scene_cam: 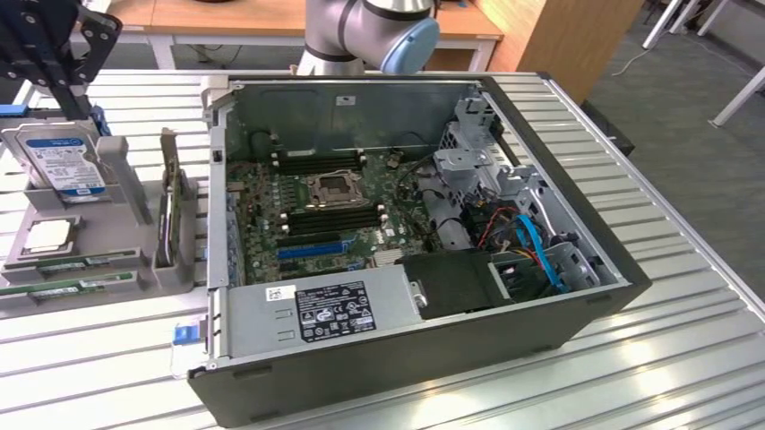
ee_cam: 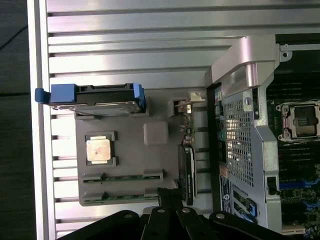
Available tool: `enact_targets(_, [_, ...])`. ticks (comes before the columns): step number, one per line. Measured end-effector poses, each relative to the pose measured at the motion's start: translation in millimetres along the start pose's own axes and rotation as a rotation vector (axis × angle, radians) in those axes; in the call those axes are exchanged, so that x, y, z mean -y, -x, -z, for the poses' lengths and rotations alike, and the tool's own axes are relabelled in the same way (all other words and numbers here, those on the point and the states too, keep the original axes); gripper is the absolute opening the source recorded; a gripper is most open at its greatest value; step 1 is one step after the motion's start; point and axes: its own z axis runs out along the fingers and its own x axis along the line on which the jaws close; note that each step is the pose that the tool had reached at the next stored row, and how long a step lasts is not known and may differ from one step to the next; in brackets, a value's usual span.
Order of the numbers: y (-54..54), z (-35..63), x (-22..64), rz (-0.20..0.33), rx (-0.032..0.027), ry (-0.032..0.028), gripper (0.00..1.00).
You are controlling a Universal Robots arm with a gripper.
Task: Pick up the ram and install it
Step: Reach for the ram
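Two green sticks of ram (scene_cam: pixel 84 262) lie flat in the near slots of a grey tray (scene_cam: pixel 107 235) beside the open computer case (scene_cam: pixel 478 358). Behind them a hard drive (scene_cam: pixel 60 161) stands upright. The gripper (ee_cam: pixel 170 197) hangs high over the tray, pointing down, jaws pressed together and empty. The arm (scene_cam: pixel 358 27) rises beyond the case.

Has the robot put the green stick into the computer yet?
Not yet. Done: nothing that shows. Both green ram sticks lie in the grey holder beside the open computer case. In hand: nothing. The jaws are shut and empty, hovering above the holder. Left: the whole job, since no stick has been lifted or fitted on the motherboard.
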Motion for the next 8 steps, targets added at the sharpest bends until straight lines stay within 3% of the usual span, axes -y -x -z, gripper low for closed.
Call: enact_targets(8, [-10.9, 0.2, 0.9, 0.000, 0.0000, 0.0000, 0.10])
